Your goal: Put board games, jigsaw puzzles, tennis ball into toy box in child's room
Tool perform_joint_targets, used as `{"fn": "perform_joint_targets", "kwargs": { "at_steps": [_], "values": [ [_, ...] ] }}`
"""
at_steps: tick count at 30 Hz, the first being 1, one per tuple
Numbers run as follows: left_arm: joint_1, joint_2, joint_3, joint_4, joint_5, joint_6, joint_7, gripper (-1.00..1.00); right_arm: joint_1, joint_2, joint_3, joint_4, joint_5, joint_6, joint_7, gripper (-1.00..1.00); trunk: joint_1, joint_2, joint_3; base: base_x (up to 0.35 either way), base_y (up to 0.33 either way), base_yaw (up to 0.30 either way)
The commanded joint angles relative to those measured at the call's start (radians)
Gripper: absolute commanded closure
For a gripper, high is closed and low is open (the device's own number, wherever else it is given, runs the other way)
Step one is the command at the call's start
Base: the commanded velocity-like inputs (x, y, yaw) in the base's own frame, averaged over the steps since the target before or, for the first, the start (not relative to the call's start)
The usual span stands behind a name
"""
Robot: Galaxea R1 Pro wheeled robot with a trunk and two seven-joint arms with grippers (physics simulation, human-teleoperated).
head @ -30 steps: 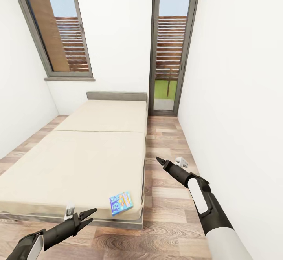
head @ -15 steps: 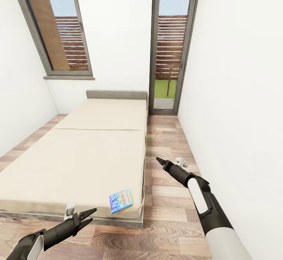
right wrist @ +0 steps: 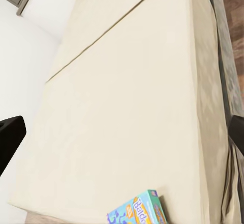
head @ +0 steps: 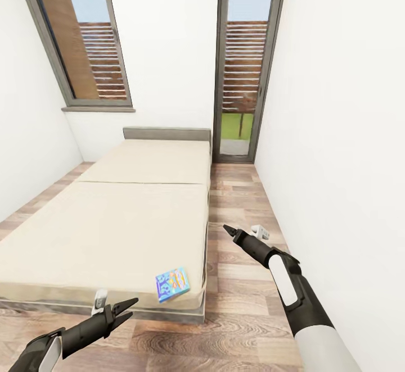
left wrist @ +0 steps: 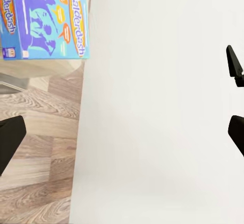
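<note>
A blue board game point(head: 172, 284) with a cartoon cover lies flat on the cream mattress of the bed point(head: 129, 214), close to its near right corner. My left gripper point(head: 127, 309) hangs open over the floor just before the bed's foot, left of the game and apart from it. In the left wrist view the game point(left wrist: 44, 20) sits on the mattress edge beyond the open gripper point(left wrist: 122, 127). My right gripper point(head: 228, 230) is over the floor strip right of the bed; its wrist view shows the gripper point(right wrist: 122, 137) open, the mattress and the game point(right wrist: 137, 210).
A white wall point(head: 337, 136) runs close along my right. A strip of wood-plank floor point(head: 236, 203) leads between bed and wall to a tall glass door point(head: 244, 68). A dark-framed window point(head: 79, 40) is at the far left.
The whole head view has shifted a little, so the bed and game sit slightly higher in the picture. Both arms hold the same pose, both grippers open.
</note>
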Motion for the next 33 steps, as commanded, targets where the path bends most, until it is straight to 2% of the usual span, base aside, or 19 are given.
{"fn": "perform_joint_targets", "kwargs": {
  "at_steps": [1, 5, 9, 13, 20, 33],
  "values": [
    [0.000, 0.001, 0.001, 0.000, 0.003, 0.012, -0.006, -1.00, -0.001, 0.001, -0.005, -0.001, -0.003, 0.007, 0.003, -1.00, 0.004, -0.008, -0.004, 0.000, 0.000, 0.000],
    [0.000, 0.008, 0.001, 0.000, 0.003, 0.037, -0.042, -1.00, 0.000, 0.001, -0.005, -0.001, -0.003, 0.008, 0.003, -1.00, 0.019, -0.036, -0.017, 0.000, 0.000, 0.000],
    [0.000, 0.027, 0.000, 0.000, -0.002, 0.084, -0.159, -1.00, -0.001, 0.000, -0.005, -0.001, -0.003, 0.008, 0.003, -1.00, 0.035, -0.064, -0.029, 0.000, 0.000, 0.000],
    [0.000, 0.033, -0.001, 0.000, -0.007, 0.100, -0.219, -1.00, 0.000, 0.001, -0.004, -0.001, -0.003, 0.008, 0.003, -1.00, 0.050, -0.092, -0.042, 0.000, 0.000, 0.000],
    [-0.001, 0.036, -0.002, 0.000, -0.005, 0.106, -0.255, -1.00, 0.001, 0.001, -0.004, -0.001, -0.003, 0.009, 0.003, -1.00, 0.077, -0.141, -0.064, 0.000, 0.000, 0.000],
    [0.000, 0.038, -0.001, 0.000, -0.003, 0.107, -0.264, -1.00, 0.011, 0.001, -0.005, 0.000, -0.003, 0.009, 0.003, -1.00, 0.127, -0.232, -0.104, 0.000, 0.000, 0.000]
  ]
}}
